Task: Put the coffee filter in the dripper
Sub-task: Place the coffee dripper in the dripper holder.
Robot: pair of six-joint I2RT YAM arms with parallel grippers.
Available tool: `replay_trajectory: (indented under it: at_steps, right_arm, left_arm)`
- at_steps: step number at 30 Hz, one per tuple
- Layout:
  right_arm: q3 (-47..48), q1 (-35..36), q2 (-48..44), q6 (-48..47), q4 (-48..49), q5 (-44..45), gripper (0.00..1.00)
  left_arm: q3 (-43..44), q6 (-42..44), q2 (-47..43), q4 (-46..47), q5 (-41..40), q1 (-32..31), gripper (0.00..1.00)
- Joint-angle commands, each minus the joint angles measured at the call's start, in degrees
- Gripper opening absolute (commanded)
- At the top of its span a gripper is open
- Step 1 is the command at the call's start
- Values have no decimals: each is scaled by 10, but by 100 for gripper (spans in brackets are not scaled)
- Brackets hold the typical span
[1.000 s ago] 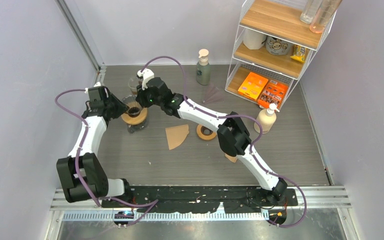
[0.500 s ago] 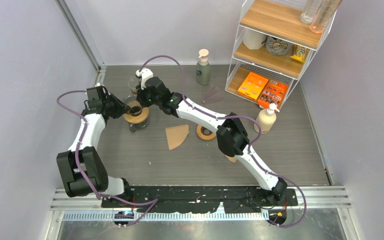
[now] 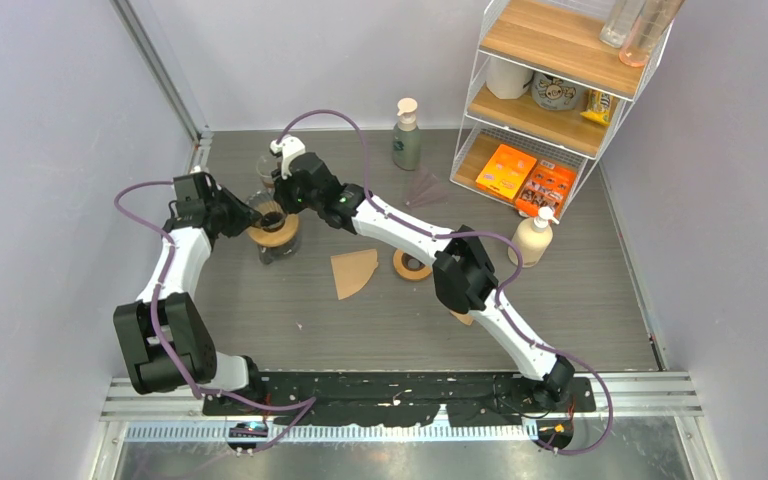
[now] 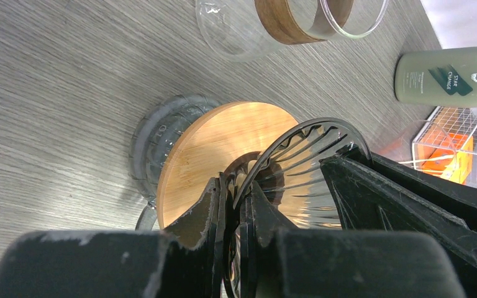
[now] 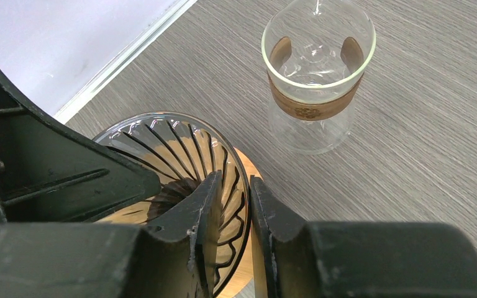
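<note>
Both the left gripper [image 4: 236, 186] and right gripper [image 5: 235, 181] pinch the dripper [image 4: 310, 155] rim; filter [image 3: 353, 271] lies well apart, unplaced.

two white arms [image 3: 182, 262] with black joints [image 3: 465, 280] and looping purple cables [image 3: 335, 114]

left wrist view: the ribbed glass dripper [image 4: 304, 167] is hidden in its lower part by the left gripper [image 4: 236, 186]; the pale green bottle [image 4: 450, 77] is cut by the right edge, the wood-banded glass carafe [image 4: 286, 22] by the top edge. right wrist view: the right gripper [image 5: 235, 183] pinches the dripper's rim. top view: a small tan scrap [image 3: 463, 318] lies mostly under the right arm [image 3: 410, 232].
</note>
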Motion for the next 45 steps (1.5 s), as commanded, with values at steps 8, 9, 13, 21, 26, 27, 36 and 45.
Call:
replay_trajectory:
  at_steps: [8, 9, 13, 21, 26, 27, 36, 45]
  right_arm:
    - [-3, 28, 7, 2, -12, -26, 12]
    - [-3, 28, 3, 2, -9, -26, 14]
    - [-4, 29, -7, 2, 9, -4, 18]
    - [4, 29, -23, 21, 45, 28, 28]
    - [6, 28, -30, 22, 49, 43, 41]
    - [6, 28, -31, 22, 49, 46, 42]
    - [7, 28, -65, 18, 67, 65, 77]
    - [-177, 27, -231, -41, 172, 74, 95]
  left_arm:
    - [16, -1, 7, -133, -52, -1, 16]
    - [17, 0, 3, -133, -51, -2, 18]
    - [32, 2, -5, -136, -50, -6, 24]
    - [70, 6, -11, -148, -55, -9, 32]
    - [78, 8, -25, -155, -61, -10, 42]
    - [80, 9, -29, -157, -63, -10, 44]
    - [94, 14, -92, -174, -82, -11, 78]
    - [83, 39, -228, -185, -69, -30, 99]
